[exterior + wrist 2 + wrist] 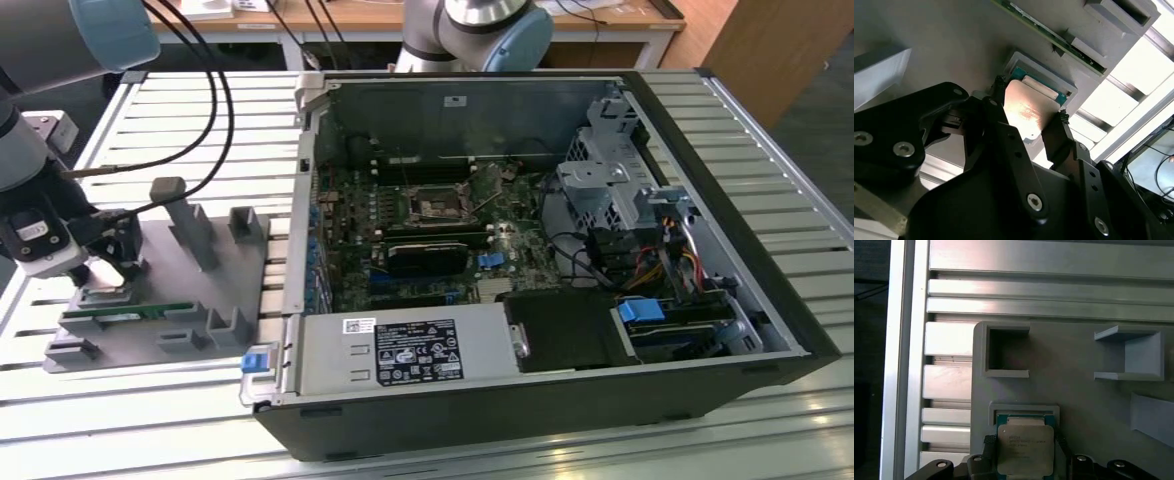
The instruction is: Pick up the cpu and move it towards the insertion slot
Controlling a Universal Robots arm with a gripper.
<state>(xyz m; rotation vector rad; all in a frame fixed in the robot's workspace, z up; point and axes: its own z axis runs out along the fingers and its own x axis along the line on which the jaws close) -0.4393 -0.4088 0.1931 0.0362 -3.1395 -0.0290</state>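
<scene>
Barely underway: gripper (1024,444) jaws clench the cpu (1025,452) at the grey holder plate (187,290) on the exterior view's left, well apart from the insertion slot (437,205) mid-frame.

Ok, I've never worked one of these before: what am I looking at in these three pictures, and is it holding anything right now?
It is one robot arm with two fingers at its end. The exterior view is from a camera off the arm. It shows a slatted metal table, an open computer case, and at that view's left a grey tray with a green memory stick, where the arm works. The insertion slot is the square metal-framed socket on the board inside the case. Both wrist views come from cameras riding on the arm. There the gripper has its fingers against two opposite edges of the cpu, the flat silver square, at its nest in the tray.
</scene>
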